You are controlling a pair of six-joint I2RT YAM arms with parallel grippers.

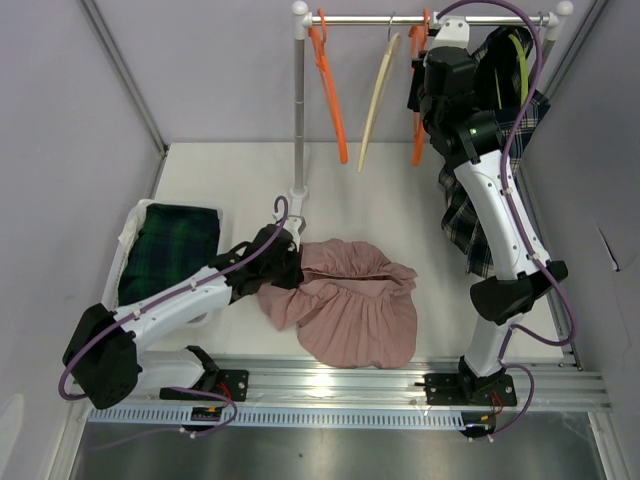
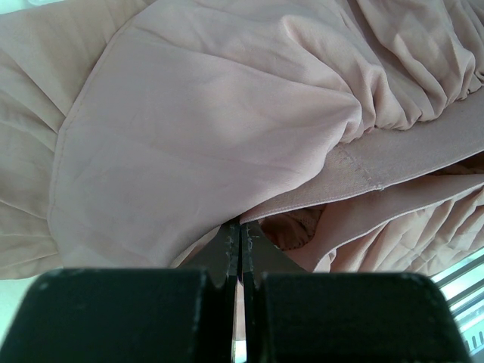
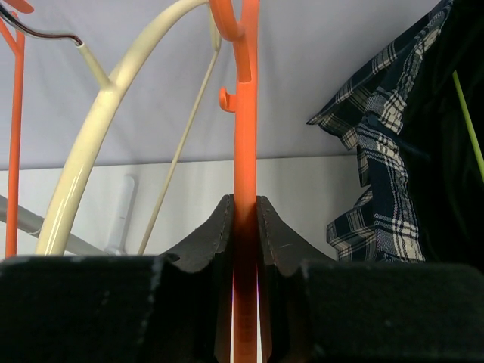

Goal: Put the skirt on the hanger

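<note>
The pink pleated skirt (image 1: 350,300) lies crumpled on the white table in front of the arms. My left gripper (image 1: 285,262) is at its left edge, and in the left wrist view (image 2: 242,227) the jaws are shut with pink fabric (image 2: 212,113) pinched at the tips and draped over them. My right gripper (image 1: 420,100) is up at the clothes rail (image 1: 350,18), shut on the stem of an orange hanger (image 1: 417,150). In the right wrist view the orange hanger (image 3: 245,136) runs straight up between the shut jaws (image 3: 244,203).
A second orange hanger (image 1: 330,90) and a cream hanger (image 1: 378,100) hang on the rail. Plaid skirts (image 1: 515,100) hang at the far right, behind my right arm. The rack's pole (image 1: 298,110) stands mid-table. A bin with green plaid cloth (image 1: 170,250) sits at the left.
</note>
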